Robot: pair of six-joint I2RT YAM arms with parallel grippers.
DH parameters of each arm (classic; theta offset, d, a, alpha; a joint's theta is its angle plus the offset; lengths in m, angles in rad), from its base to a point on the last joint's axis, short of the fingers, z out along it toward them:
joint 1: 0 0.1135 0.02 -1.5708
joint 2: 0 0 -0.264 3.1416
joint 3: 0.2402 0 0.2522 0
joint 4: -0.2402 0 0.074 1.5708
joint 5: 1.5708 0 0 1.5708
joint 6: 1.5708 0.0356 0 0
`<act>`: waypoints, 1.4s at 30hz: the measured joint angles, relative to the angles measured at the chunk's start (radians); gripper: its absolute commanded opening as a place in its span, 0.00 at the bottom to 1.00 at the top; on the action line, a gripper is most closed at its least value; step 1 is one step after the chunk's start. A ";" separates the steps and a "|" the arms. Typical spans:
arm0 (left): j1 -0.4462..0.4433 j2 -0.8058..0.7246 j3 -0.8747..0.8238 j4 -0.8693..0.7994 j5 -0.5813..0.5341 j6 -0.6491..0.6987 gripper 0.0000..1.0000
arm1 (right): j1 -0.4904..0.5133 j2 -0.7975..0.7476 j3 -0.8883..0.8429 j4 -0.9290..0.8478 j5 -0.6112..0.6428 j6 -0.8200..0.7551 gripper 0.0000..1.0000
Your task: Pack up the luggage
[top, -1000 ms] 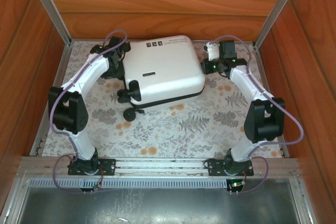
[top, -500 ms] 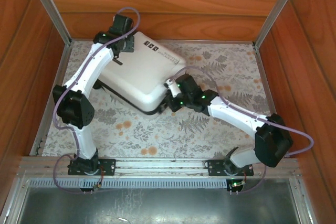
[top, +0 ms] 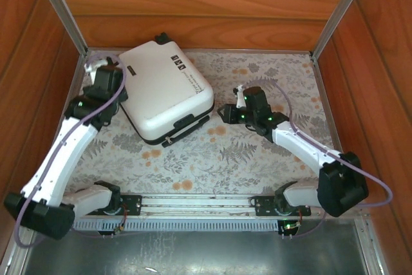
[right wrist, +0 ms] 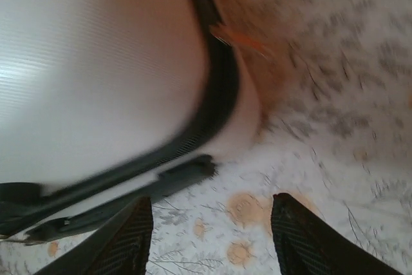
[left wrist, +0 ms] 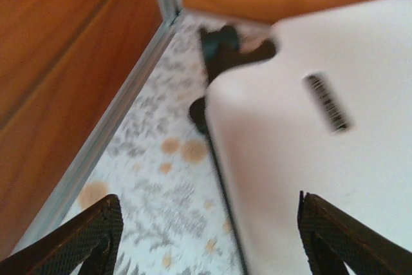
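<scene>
The luggage [top: 164,91], a small white hard-shell suitcase, lies closed at the floral-patterned desk's [top: 257,152] far left corner. The left gripper [left wrist: 206,214] and right gripper [right wrist: 211,207] flank it, both spread and empty. Packing seems nearly done; the next move probably calls for securing the seam.

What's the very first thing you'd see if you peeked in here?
The big white suitcase stands out first, shut and lying flat and crooked at the far left of the flowery table. Next you'd spot the left gripper, open at the suitcase's left edge. The right gripper is open by its near right corner, and neither one is holding it.
</scene>
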 measured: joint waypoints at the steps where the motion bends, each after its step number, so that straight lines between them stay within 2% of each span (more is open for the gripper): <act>1: 0.034 -0.023 -0.051 -0.007 0.017 -0.030 0.74 | -0.007 0.019 -0.030 0.024 -0.027 0.028 0.55; 5: 0.141 -0.034 -0.179 -0.011 0.118 -0.106 0.74 | -0.007 0.070 -0.079 0.086 -0.123 0.104 0.56; 9: 0.143 -0.039 -0.233 0.004 0.220 -0.144 0.74 | 0.005 0.071 -0.104 0.192 -0.184 0.144 0.52; 12: 0.143 -0.069 -0.275 0.037 0.269 -0.164 0.74 | 0.064 0.071 -0.101 0.218 -0.187 0.091 0.54; 17: 0.143 -0.092 -0.292 0.102 0.330 -0.201 0.73 | 0.311 0.071 -0.098 0.266 -0.076 -0.098 0.61; 23: 0.143 -0.115 -0.320 0.153 0.349 -0.260 0.73 | 0.478 0.114 -0.191 0.504 0.112 -0.219 0.66; 32: 0.143 -0.256 -0.402 0.166 0.323 -0.280 0.73 | 0.630 0.316 -0.179 0.765 0.332 -0.328 0.68; 37: 0.143 -0.262 -0.402 0.178 0.324 -0.273 0.75 | 0.663 0.401 -0.171 0.898 0.397 -0.365 0.68; 42: 0.143 -0.255 -0.402 0.180 0.325 -0.266 0.76 | 0.686 0.439 -0.159 0.960 0.439 -0.378 0.65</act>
